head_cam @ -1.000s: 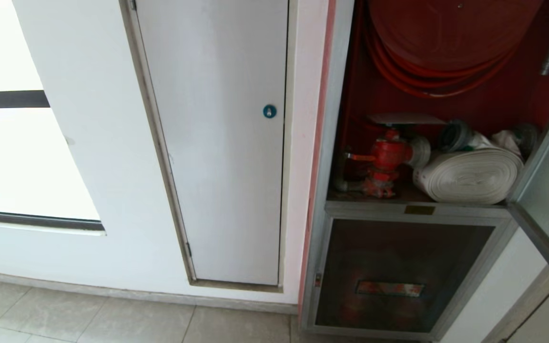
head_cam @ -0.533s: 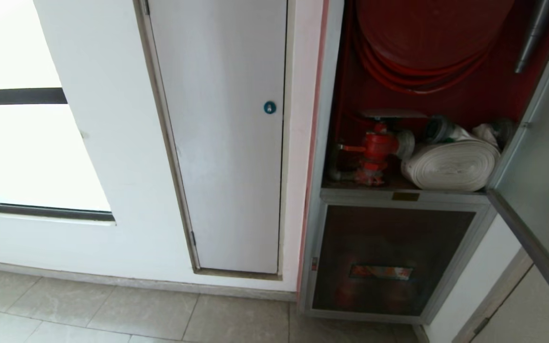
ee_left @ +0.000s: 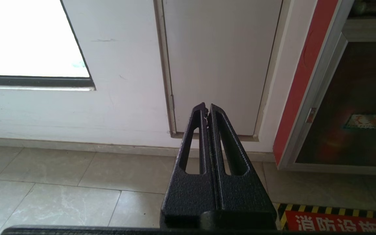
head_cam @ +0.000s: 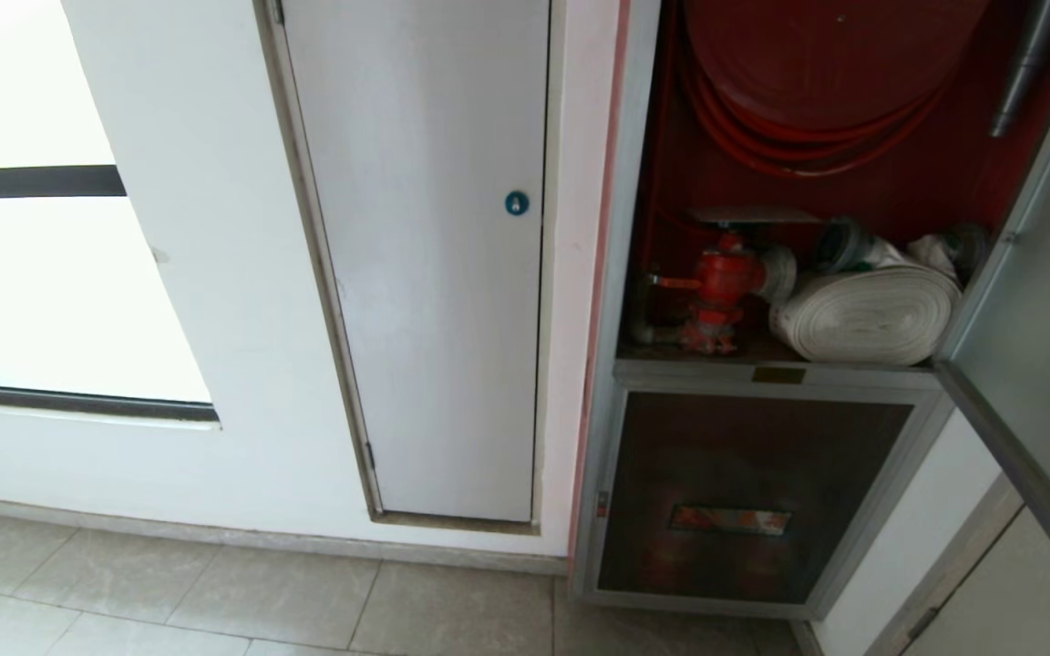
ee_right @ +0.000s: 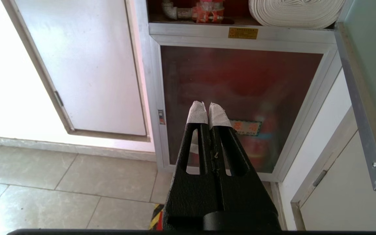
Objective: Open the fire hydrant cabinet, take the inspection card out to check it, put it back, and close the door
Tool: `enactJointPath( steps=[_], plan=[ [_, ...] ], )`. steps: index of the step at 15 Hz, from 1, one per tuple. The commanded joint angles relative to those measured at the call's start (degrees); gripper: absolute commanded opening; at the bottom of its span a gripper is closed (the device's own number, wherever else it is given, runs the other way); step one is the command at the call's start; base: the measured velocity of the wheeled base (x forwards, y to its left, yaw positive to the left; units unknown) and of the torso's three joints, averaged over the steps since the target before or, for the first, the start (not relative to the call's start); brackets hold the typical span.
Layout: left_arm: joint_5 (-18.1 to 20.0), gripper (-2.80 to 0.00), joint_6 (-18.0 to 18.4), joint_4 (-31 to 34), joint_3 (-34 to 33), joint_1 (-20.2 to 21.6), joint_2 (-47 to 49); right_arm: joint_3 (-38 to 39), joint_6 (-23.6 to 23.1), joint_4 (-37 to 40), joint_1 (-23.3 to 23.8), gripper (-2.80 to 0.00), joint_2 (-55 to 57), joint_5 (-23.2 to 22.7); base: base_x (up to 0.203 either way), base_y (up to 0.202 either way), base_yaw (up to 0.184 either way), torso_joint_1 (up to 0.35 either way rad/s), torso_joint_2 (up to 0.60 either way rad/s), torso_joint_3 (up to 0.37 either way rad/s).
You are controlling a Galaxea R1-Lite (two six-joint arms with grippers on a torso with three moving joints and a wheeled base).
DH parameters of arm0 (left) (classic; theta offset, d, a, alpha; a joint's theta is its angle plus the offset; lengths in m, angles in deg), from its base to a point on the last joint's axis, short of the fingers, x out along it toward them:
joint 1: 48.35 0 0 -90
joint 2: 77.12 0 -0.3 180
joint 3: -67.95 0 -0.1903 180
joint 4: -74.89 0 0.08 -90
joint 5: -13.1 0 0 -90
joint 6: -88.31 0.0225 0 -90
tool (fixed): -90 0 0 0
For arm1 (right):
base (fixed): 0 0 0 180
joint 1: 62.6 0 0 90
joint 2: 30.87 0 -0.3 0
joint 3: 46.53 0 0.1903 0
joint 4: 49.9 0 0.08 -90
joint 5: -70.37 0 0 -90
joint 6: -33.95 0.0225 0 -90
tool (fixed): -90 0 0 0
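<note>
The fire hydrant cabinet [head_cam: 621, 273] stands open at the right, with a red interior, a red hose reel [head_cam: 817, 64], a red valve [head_cam: 721, 278] and a rolled white hose [head_cam: 867, 314]. The inspection card [head_cam: 753, 216] lies flat on top of the valve. The door [head_cam: 1035, 301] is swung out toward me at the far right. Neither arm shows in the head view. My left gripper [ee_left: 206, 107] is shut and empty, facing the white wall low down. My right gripper [ee_right: 207, 106], with white-taped tips, is shut and empty before the lower glass panel [ee_right: 240, 98].
A white panel door with a blue round lock [head_cam: 516, 203] is left of the cabinet, and a bright window [head_cam: 33, 292] is further left. A tiled floor [head_cam: 215, 601] lies below. A hazard-striped floor sign [ee_left: 335, 220] lies near the cabinet's foot.
The whole head view has shifted: the cabinet sits further left and higher, and more floor shows, so the camera moved. The cabinet's contents and door keep their places.
</note>
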Motion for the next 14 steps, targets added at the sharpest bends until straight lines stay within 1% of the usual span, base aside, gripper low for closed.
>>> enactJointPath(
  steps=[1, 2, 4, 6, 7, 8, 11, 14],
  plan=[
    [0.0, -2.8, 0.0, 0.0, -0.4, 0.0, 0.0, -0.5, 0.0, -0.1, 0.0, -2.8, -0.1, 0.0, 0.0, 0.0, 0.0, 0.0, 0.0, 0.0],
    [0.0, -2.8, 0.0, 0.0, -0.4, 0.0, 0.1, -1.8, 0.0, 0.1, 0.0, -2.8, -0.1, 0.0, 0.0, 0.0, 0.0, 0.0, 0.0, 0.0],
    [0.0, -2.8, 0.0, 0.0, -0.4, 0.0, 0.1, -7.0, 0.1, 1.0, 0.0, -2.8, 1.0, 0.0, 0.0, 0.0, 0.0, 0.0, 0.0, 0.0],
    [0.0, -2.8, 0.0, 0.0, -0.4, 0.0, 0.1, -12.4, 0.2, 1.7, 0.1, -2.8, 6.3, 0.5, 0.0, 0.0, 0.0, 0.0, 0.0, 0.0],
    [0.0, -2.8, 0.0, 0.0, -0.4, 0.0, 0.1, -15.0, 0.1, 1.8, 0.3, -2.8, 9.4, 1.8, 0.0, 0.0, 0.0, 0.0, 0.0, 0.0],
    [0.0, -2.8, 0.0, 0.0, -0.4, 0.0, 0.1, -17.3, -0.1, 1.8, 0.4, -2.8, 12.6, 4.1, 0.0, 0.0, 0.0, 0.0, 0.0, 0.0],
    [0.0, -2.8, 0.0, 0.0, -0.4, 0.0, 0.1, -24.7, -1.0, 1.5, 0.6, -2.8, 20.9, 14.7, 0.0, 0.0, 0.0, 0.0, 0.0, 0.0],
    [0.0, -2.8, 0.0, 0.0, -0.4, 0.0, 0.1, -28.3, -2.9, -0.3, 0.6, -2.8, 25.3, 22.9, 0.0, 0.0, 0.0, 0.0, 0.0, 0.0]
  ],
)
